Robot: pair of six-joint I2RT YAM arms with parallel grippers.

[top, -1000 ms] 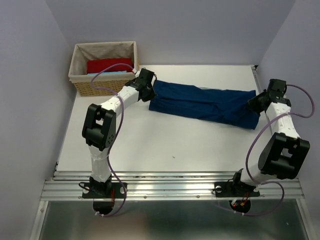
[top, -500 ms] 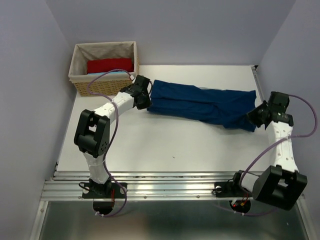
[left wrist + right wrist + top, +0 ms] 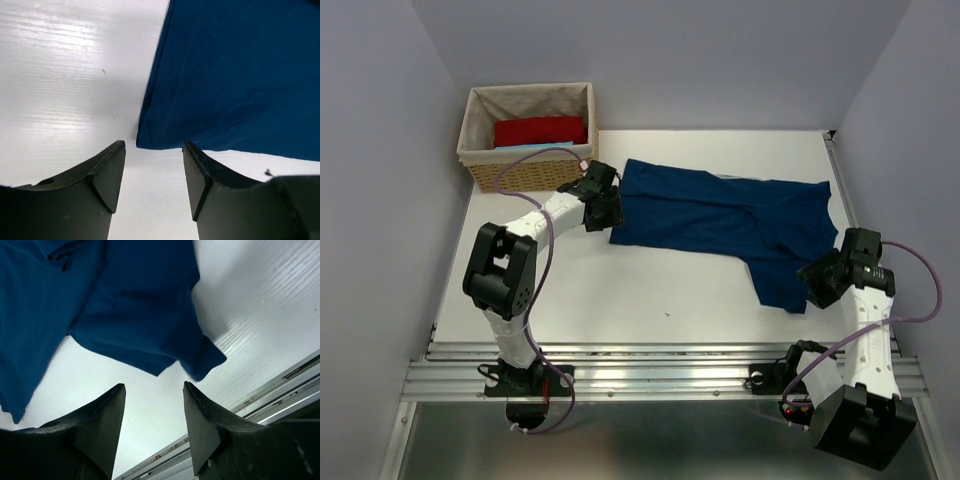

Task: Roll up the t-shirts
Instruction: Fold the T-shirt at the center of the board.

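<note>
A dark navy t-shirt (image 3: pixel 720 215) is lying flat but rumpled across the white tabletop (image 3: pixel 650 290). It is stretching from beside the wicker basket (image 3: pixel 520 175) toward the right edge, with its right end trailing toward the near rail. The left fingers (image 3: pixel 107 170) are standing apart and empty, just short of the shirt's near-left corner. The right fingers (image 3: pixel 102 412) are also gaping, gripping nothing, just off the sleeve end. A red cloth (image 3: pixel 540 130) is sitting folded in the basket over a light-blue sliver (image 3: pixel 525 147).
</note>
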